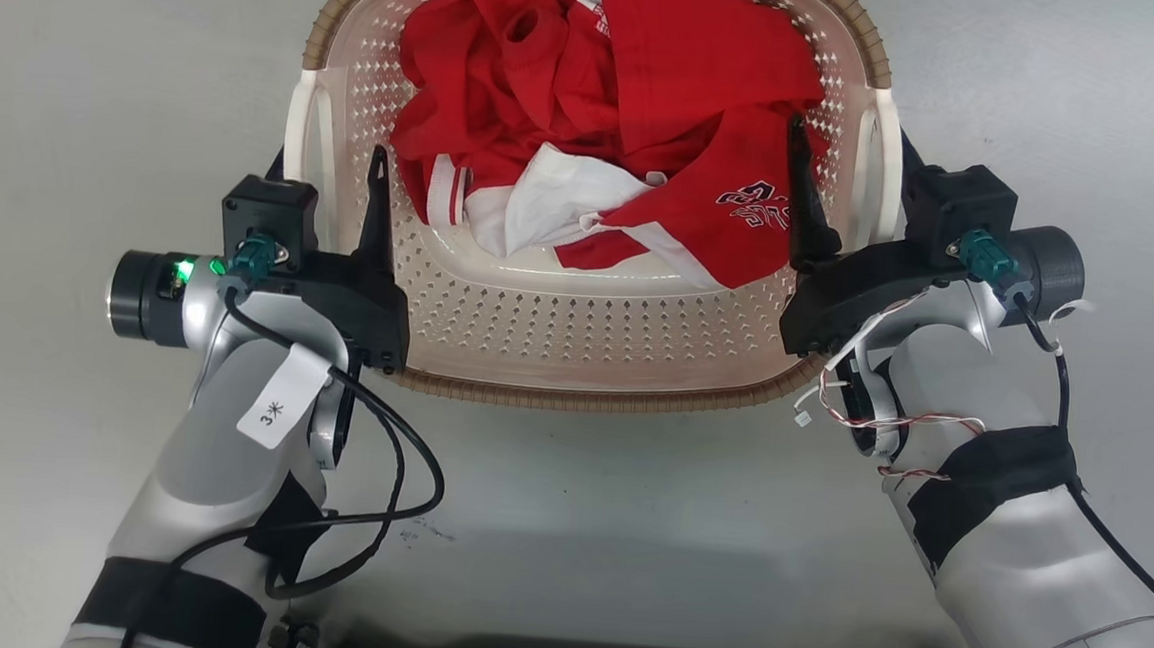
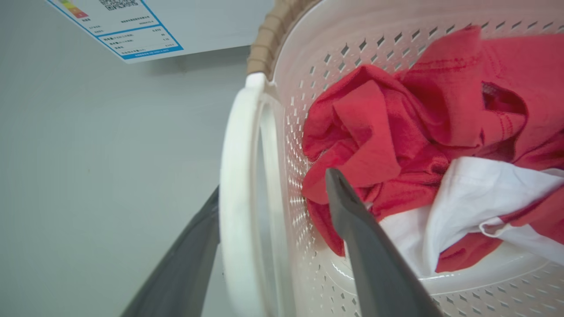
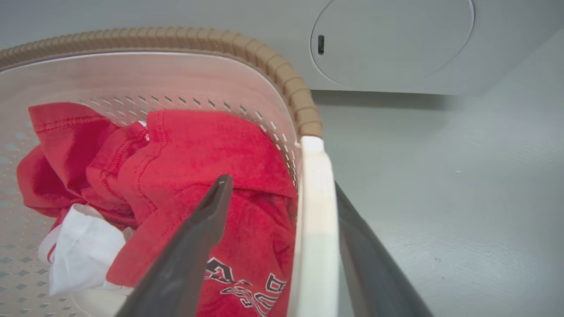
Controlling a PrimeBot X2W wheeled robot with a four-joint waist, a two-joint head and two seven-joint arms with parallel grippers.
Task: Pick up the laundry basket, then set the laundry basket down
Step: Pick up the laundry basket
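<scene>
The laundry basket (image 1: 583, 397), cream with perforated walls and a brown woven rim, stands on the grey floor straight ahead, holding red and white clothes (image 1: 692, 81). My left gripper (image 1: 327, 154) is open and straddles the basket's left white handle (image 2: 238, 176): one finger is inside by the clothes, the other outside. My right gripper (image 1: 852, 130) is open too and straddles the right handle (image 3: 315, 211) the same way. In both wrist views, the left gripper (image 2: 273, 181) and the right gripper (image 3: 281, 181) show a gap between the inner finger and the wall.
A pale grey machine front stands just beyond the basket, with a blue-edged label (image 2: 132, 26) and a round panel (image 3: 392, 39). Bare grey floor (image 1: 101, 85) lies to the left, right and near side of the basket.
</scene>
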